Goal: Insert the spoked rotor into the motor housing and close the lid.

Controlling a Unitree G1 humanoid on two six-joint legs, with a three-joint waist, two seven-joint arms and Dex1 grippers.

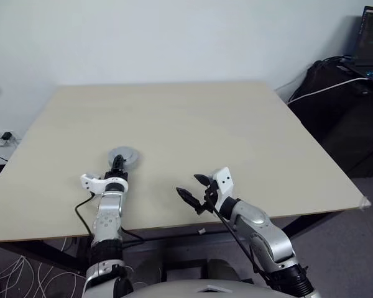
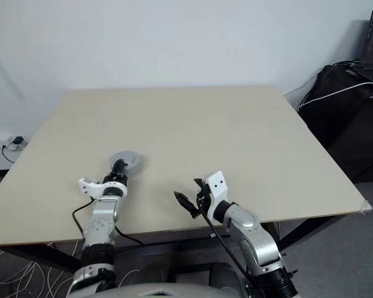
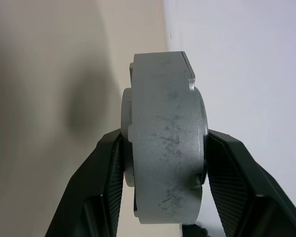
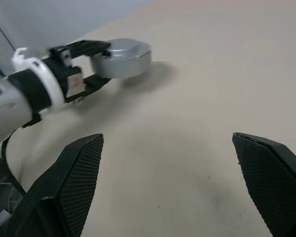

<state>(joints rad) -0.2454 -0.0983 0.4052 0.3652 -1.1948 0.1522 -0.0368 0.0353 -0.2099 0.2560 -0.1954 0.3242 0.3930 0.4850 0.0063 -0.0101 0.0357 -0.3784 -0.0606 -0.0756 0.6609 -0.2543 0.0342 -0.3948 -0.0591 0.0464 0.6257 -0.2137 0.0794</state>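
While left pincer clamps motor housing, right pincer gapes.

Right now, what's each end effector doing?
Left end effector: shut on the closed motor housing, above the table.
Right end effector: open, holding nothing.

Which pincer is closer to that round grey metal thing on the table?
Left. The left pincer is clamped on the closed motor housing; the right pincer hangs open off to its right, nearer the table's front edge.
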